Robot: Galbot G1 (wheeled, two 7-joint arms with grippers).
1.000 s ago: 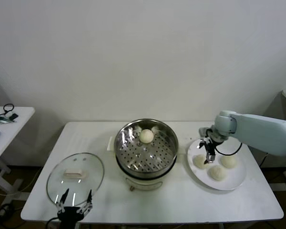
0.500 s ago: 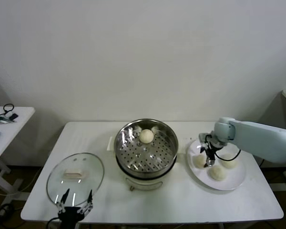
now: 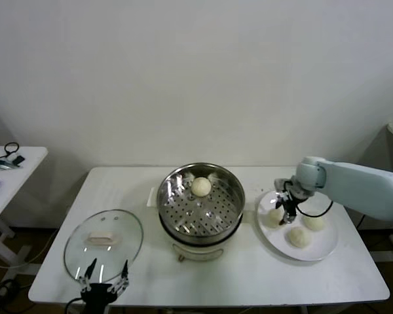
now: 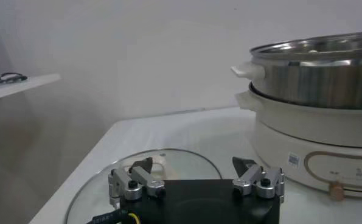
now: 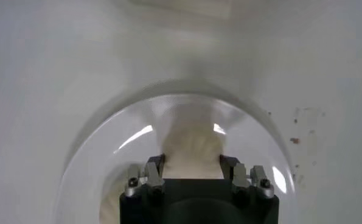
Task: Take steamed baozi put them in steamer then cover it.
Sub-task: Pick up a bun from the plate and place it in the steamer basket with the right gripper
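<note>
The steel steamer (image 3: pixel 201 204) stands mid-table with one baozi (image 3: pixel 201 186) on its perforated tray. To its right, a white plate (image 3: pixel 324 246) carries two free baozi (image 3: pixel 314 222) (image 3: pixel 298 237). At the plate's near-left side my right gripper (image 3: pixel 286 213) (image 5: pixel 191 165) is shut on a third baozi (image 3: pixel 275 216) (image 5: pixel 191 143), which fills the gap between the jaws. Whether that bun still rests on the plate (image 5: pixel 101 164) I cannot tell. The glass cover (image 3: pixel 103 239) (image 4: pixel 162 163) lies flat at the front left. My left gripper (image 3: pixel 103 282) (image 4: pixel 196 169) hovers open at its near edge, holding nothing.
The steamer's cream base and steel wall (image 4: pixel 314 91) rise close beside the left gripper. A side table (image 3: pixel 6 171) with small items stands off to the left. Bare white tabletop (image 3: pixel 249 278) lies in front of the steamer.
My right gripper dropped onto the plate's left bun and closed on it, then rose slightly. The left arm and the cover have not moved.
</note>
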